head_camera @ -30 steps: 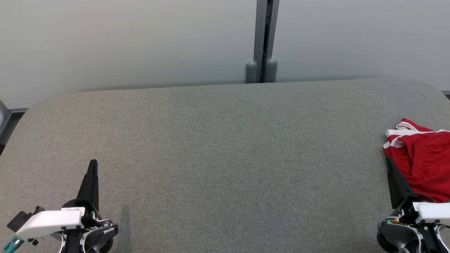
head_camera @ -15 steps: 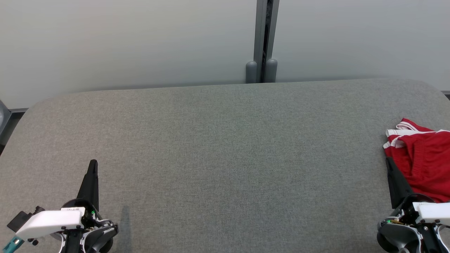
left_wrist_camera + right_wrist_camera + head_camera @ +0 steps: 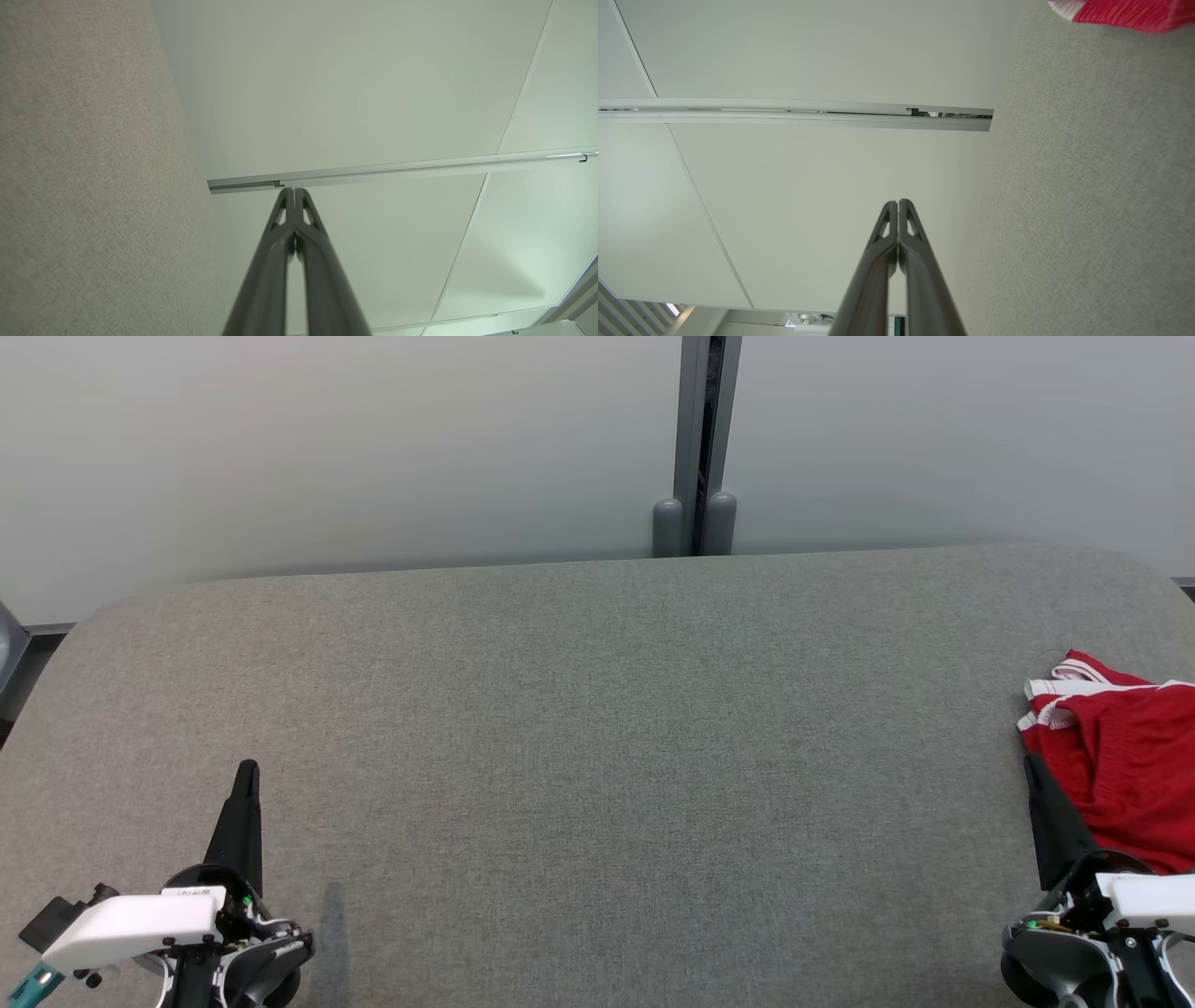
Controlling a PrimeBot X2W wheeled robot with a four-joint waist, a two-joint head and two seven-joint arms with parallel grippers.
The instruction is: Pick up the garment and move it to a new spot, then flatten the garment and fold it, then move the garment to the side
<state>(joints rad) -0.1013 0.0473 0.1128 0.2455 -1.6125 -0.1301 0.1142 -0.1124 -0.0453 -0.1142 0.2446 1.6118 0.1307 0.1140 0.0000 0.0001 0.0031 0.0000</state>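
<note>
One grey fabric-covered table (image 3: 597, 756) stands here, and one red garment (image 3: 1120, 756) with white trim lies at the table's right edge. There are two grippers over the table's near side, the left gripper (image 3: 246, 769) towards one corner and the right gripper (image 3: 1030, 763) towards the other. Behind the table's far edge rises one metal post (image 3: 707, 429) with two rounded grey caps (image 3: 667, 527) at its foot.

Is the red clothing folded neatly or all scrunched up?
Scrunched up. The red garment lies in wrinkled bunches on the grey table, its white-striped edge curled over; part runs out of view.
</note>
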